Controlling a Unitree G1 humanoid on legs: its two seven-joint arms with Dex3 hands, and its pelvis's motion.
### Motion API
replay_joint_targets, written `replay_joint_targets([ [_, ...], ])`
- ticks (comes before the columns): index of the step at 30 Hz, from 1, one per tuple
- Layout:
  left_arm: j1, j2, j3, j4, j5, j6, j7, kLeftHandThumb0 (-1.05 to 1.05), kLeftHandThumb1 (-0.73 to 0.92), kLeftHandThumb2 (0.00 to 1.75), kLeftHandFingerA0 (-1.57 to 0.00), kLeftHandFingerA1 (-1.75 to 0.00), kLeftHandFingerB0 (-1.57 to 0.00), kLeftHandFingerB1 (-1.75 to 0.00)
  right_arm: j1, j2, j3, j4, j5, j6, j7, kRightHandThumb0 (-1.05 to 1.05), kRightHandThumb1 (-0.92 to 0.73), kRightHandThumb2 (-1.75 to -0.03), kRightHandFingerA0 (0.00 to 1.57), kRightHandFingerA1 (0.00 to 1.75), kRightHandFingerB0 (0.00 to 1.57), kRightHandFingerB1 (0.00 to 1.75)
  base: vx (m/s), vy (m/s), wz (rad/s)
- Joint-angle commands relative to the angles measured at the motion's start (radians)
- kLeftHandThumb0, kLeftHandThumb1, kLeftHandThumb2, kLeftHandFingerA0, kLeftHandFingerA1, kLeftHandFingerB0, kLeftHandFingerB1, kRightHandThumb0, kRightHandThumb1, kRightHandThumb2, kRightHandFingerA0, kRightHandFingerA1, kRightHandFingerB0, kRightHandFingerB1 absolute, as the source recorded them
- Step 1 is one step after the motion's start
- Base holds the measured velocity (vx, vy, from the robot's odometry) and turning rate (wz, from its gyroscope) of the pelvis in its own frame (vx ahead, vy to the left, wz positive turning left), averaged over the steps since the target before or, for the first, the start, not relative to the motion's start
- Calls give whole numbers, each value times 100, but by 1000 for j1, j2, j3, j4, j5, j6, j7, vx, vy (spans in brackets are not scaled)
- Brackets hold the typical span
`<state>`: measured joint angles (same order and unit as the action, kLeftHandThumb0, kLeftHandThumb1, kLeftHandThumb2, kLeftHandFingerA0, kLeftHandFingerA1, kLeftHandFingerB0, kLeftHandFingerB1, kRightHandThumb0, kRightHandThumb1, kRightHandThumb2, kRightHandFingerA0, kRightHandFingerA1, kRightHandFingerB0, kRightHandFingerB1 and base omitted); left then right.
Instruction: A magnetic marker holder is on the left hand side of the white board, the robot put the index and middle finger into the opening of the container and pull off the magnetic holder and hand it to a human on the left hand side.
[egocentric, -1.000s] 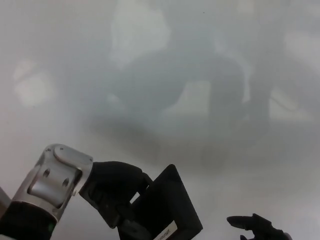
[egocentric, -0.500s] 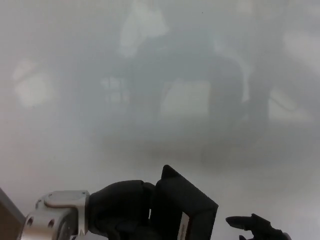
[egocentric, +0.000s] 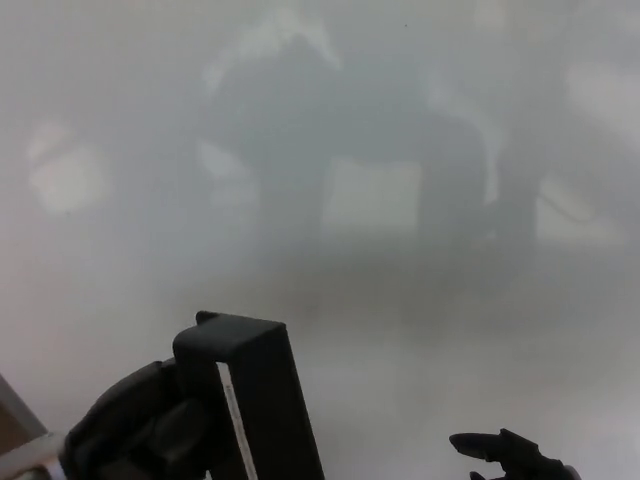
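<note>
The black magnetic marker holder (egocentric: 255, 400) stands off the whiteboard (egocentric: 400, 150) at the bottom left, turned so its narrow edge and a white label strip face me. My left hand (egocentric: 140, 435) is shut on it from the left, fingers wrapped at its lower side. Only the fingertips of my right hand (egocentric: 505, 452) show at the bottom right, spread apart and holding nothing. The holder's opening is hidden from this angle.
The glossy whiteboard fills the view and carries blurred dark reflections. A strip of the board's frame or wall (egocentric: 15, 415) shows at the lower left corner.
My left hand has swung up and to the left with the holder, and the holder has rotated from showing its broad face to showing its edge. The silver wrist has mostly gone out of view.
</note>
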<state>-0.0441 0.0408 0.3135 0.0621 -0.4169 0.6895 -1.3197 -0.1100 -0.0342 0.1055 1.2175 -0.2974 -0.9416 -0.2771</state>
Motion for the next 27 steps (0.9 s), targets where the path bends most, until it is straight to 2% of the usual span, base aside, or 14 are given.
replay_joint_targets([
  [1,44,89,397,86,-636,365,-70,-46,42,54,-103,-93,-97,-49,15,-20,-5,18,-2,46,-33,-51,-81,-65,90,60,70,45,0,0,0],
  [2,35,104,387,111,-605,348,-116,-44,46,55,-100,-83,-98,-50,19,-19,-4,19,-4,49,-36,-48,-67,-104,87,75,63,63,0,0,0],
  [3,33,107,386,116,-597,344,-126,-44,46,55,-100,-83,-98,-50,20,-18,-4,19,-4,50,-36,-48,-67,-104,87,75,63,63,0,0,0],
  [6,38,41,368,90,-602,295,-134,-49,39,85,-89,-79,-87,-66,24,-19,-4,24,-6,42,-42,-47,-66,-103,87,74,64,64,0,0,0],
  [11,33,32,337,78,-587,309,-142,-57,51,57,-91,-67,-95,-49,26,-20,0,24,-14,49,-55,-44,-64,-103,87,75,62,63,0,0,0],
  [12,21,48,301,100,-558,323,-177,-60,51,57,-90,-69,-95,-50,29,-20,4,22,-22,51,-65,-48,-80,-64,91,58,70,45,0,0,0],
  [13,19,52,297,106,-556,328,-182,-60,51,57,-90,-69,-95,-50,29,-20,4,22,-22,51,-65,-48,-80,-64,91,58,70,45,0,0,0],
  [14,14,47,285,105,-552,319,-191,-58,52,57,-89,-67,-90,-47,30,-19,4,22,-22,49,-66,-46,-66,-104,87,75,62,63,0,0,0],
  [16,7,31,269,77,-544,304,-154,-59,43,87,-88,-75,-85,-64,29,-23,4,21,-25,46,-71,-45,-65,-104,87,75,61,63,0,0,0],
  [18,8,25,274,65,-557,336,-93,-53,49,55,-97,-70,-94,-50,30,-25,4,21,-27,45,-76,-49,-80,-64,91,58,70,45,0,0,0],
  [19,22,1,296,34,-576,351,-10,-53,57,58,-98,-71,-93,-47,32,-25,5,20,-29,43,-81,-45,-66,-104,87,74,61,63,0,0,0],
  [22,14,-13,309,32,-600,368,39,-49,54,58,-95,-75,-88,-48,34,-22,2,20,-25,44,-81,-46,-66,-104,87,74,62,63,0,0,0],
  [23,9,-33,321,30,-618,361,61,-48,54,57,-95,-81,-90,-48,35,-25,6,19,-30,46,-83,-50,-81,-65,90,58,70,45,0,0,0],
  [27,4,-49,329,22,-643,355,84,-46,53,57,-97,-78,-91,-48,33,-26,8,20,-34,46,-88,-50,-81,-65,91,59,70,45,0,0,0],
])
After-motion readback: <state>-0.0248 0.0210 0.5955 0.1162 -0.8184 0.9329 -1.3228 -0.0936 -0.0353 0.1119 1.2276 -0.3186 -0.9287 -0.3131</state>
